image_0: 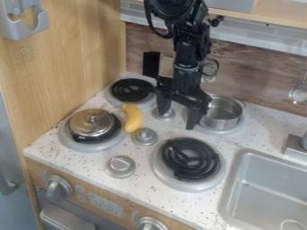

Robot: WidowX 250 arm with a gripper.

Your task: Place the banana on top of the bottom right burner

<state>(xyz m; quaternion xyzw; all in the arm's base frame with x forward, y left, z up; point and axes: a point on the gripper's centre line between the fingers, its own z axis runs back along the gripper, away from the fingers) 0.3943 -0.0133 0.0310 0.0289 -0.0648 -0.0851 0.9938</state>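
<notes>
Pincer (177, 119) hangs spread and empty over the stovetop's (90, 162) back half. Lowered for the banana (132, 119), a finger could jam against the nearby knob (144, 136).

Table (57, 155): white, dark-speckled top. Far left burner (132, 90), near left burner (76, 145), far right burner (221, 131), near right burner (190, 159). Three grey knobs (120, 166) in a row between left and right pairs. Banana (132, 119) lying between near left burner and knobs. Grey sink (240, 179) set in, right side.
</notes>
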